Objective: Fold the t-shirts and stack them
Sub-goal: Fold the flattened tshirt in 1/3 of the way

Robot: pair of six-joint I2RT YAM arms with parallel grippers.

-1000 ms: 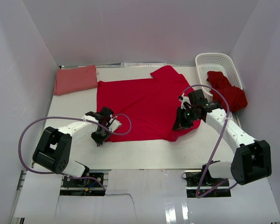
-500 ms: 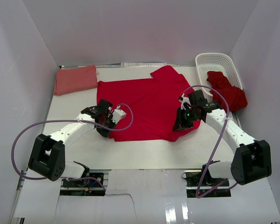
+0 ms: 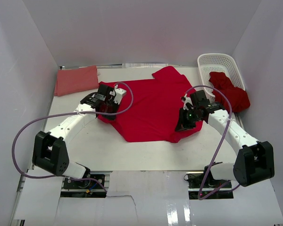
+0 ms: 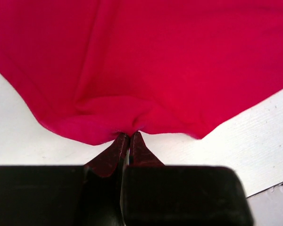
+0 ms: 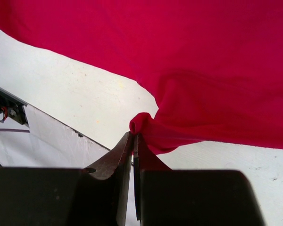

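Crimson t-shirt (image 3: pixel 151 101), soft matte cloth w/ shallow creases, is lying spread mid-table (image 3: pixel 146 155). L gripper (image 4: pixel 129 137) is pinching its bunched left edge, jaws nearly closed. R gripper (image 5: pixel 134 137) is clamping the right edge tight. Salmon shirt (image 3: pixel 76 80) is sitting folded far-left. Another red shirt (image 3: pixel 230 93) is spilling from the white lattice basket (image 3: pixel 217 60).
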